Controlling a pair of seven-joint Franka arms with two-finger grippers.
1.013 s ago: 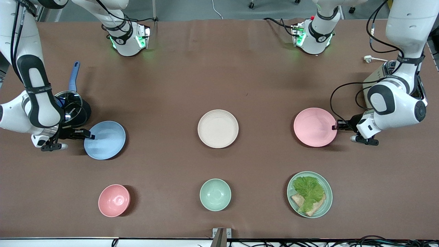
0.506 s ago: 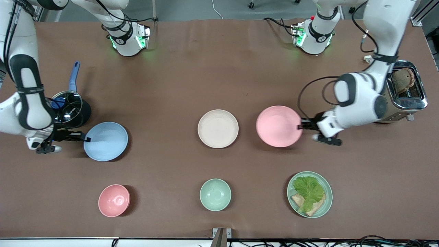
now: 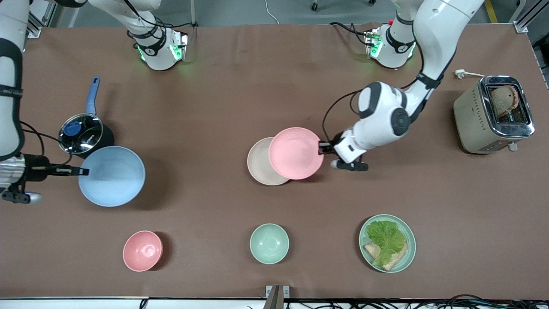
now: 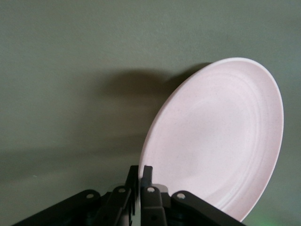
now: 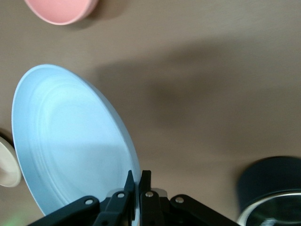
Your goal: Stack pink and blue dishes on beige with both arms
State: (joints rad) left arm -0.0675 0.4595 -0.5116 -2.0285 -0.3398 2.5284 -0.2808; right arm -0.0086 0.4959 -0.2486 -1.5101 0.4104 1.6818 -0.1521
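The pink plate (image 3: 296, 153) (image 4: 221, 141) hangs in the air, partly over the beige plate (image 3: 259, 165), which lies at the table's middle. My left gripper (image 3: 321, 148) (image 4: 141, 173) is shut on the pink plate's rim, at the side toward the left arm's end. The blue plate (image 3: 111, 176) (image 5: 66, 146) is lifted off the table near the right arm's end, beside the dark pot. My right gripper (image 3: 83, 171) (image 5: 137, 178) is shut on its rim. A sliver of the beige plate (image 5: 7, 162) shows in the right wrist view.
A dark pot with a glass lid and blue handle (image 3: 83, 133) (image 5: 273, 193) stands by the blue plate. A pink bowl (image 3: 143, 250) (image 5: 61, 9), a mint bowl (image 3: 269, 243) and a mint plate with lettuce and bread (image 3: 387, 243) lie nearer the front camera. A toaster (image 3: 493, 115) stands at the left arm's end.
My left arm carried the pink plate from the left arm's end toward the middle, now overlapping the beige plate. My right arm lifted the blue plate higher and drew it toward the right arm's end.
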